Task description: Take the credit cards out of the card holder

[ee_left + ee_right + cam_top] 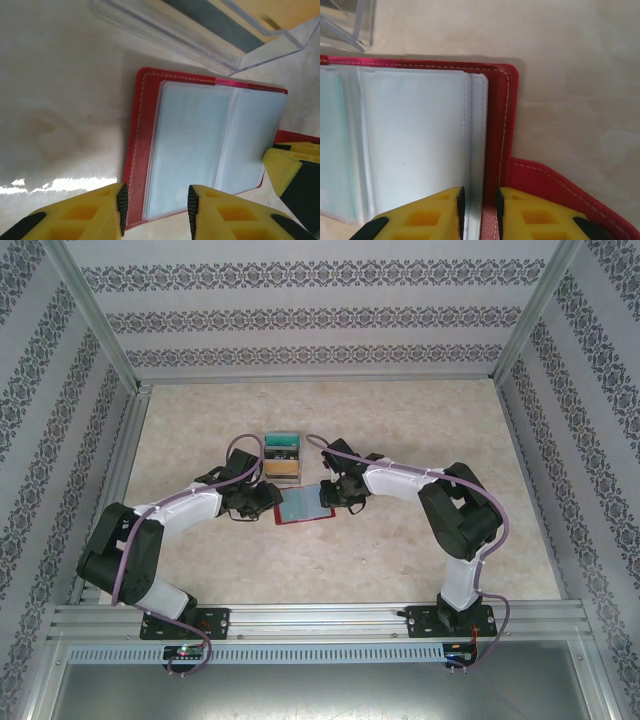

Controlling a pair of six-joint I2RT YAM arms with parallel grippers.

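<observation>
Our left claw (156, 200) is spread, fingers straddling the left edge of the open red card holder (200, 140); our right claw (479, 200) is narrowed over its right cover, and we cannot tell whether it pinches; the card holder lies flat on the desk (60, 100), beside a clear plastic box (210, 47).
</observation>
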